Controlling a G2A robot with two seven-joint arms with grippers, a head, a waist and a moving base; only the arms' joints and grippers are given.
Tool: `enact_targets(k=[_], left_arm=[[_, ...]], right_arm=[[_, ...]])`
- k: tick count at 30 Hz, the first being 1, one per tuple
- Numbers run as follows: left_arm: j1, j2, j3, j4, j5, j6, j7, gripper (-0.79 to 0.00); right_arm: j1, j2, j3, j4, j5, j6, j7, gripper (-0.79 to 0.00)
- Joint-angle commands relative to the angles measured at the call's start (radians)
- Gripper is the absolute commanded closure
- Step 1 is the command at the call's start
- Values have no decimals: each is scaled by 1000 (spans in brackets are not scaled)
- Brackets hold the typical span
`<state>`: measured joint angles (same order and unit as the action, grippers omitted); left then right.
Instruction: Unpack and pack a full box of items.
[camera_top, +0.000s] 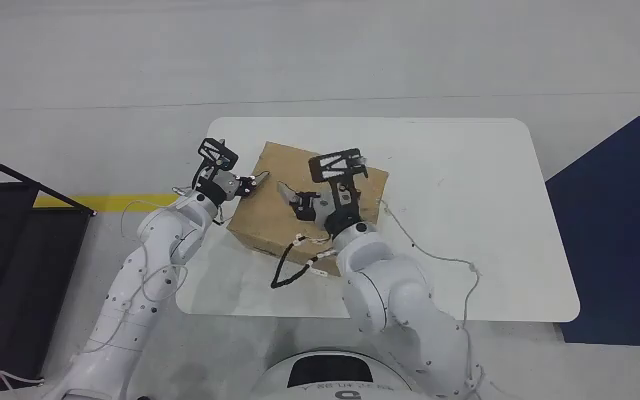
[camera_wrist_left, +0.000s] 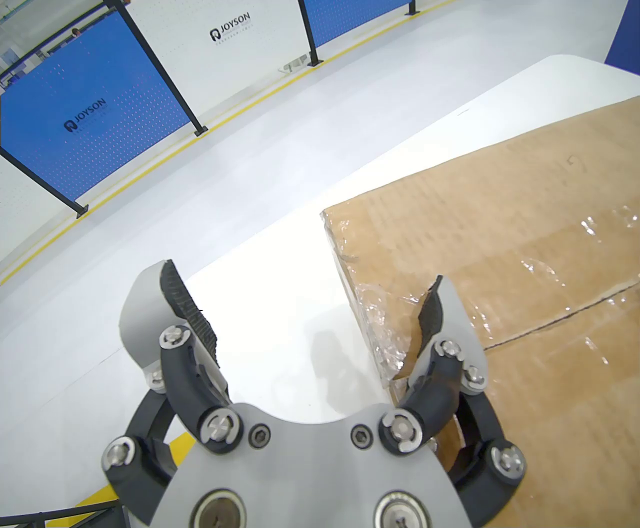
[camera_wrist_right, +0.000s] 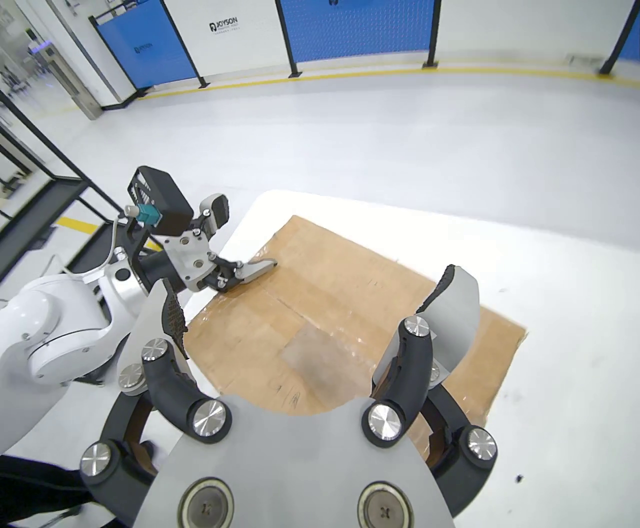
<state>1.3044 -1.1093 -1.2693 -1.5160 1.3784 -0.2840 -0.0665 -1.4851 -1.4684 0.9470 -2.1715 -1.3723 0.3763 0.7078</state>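
The cardboard box (camera_top: 268, 212) sits shut, its seam under clear tape, toward the left end of the white table (camera_top: 460, 200). The left claw (camera_wrist_left: 302, 280) is spread wide and empty, one finger over the box's edge and the other over the table. The right claw (camera_wrist_right: 310, 285) hangs wide open and empty above the box top. A small pen mark (camera_wrist_left: 575, 162) shows on the cardboard. Blue panels (camera_wrist_left: 100, 115) behind carry dark logos.

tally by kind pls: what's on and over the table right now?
Cardboard box: 1, closed and taped
Grippers: 2, left gripper and right gripper, both open
Table: 1
Total: 4
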Motion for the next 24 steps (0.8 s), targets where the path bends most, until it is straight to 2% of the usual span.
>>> enact_targets(k=[1,5,10,14,19,24], left_arm=[[0,0,0,0,0,0,0,-785],[0,0,0,0,0,0,0,-785],[0,0,0,0,0,0,0,-785],[0,0,0,0,0,0,0,-785],[0,0,0,0,0,0,0,-785],[0,0,0,0,0,0,0,-785]], right_arm=[[-98,12,91,-40,136,-59,-38,-785],[-248,36,289,-66,339,-175,-56,-785],[-330,50,430,-51,507,-259,-56,-785],[-335,56,468,-28,575,-290,-52,-785],[-283,61,461,20,612,-286,-2,-785],[-242,64,461,59,702,-327,5,-785]])
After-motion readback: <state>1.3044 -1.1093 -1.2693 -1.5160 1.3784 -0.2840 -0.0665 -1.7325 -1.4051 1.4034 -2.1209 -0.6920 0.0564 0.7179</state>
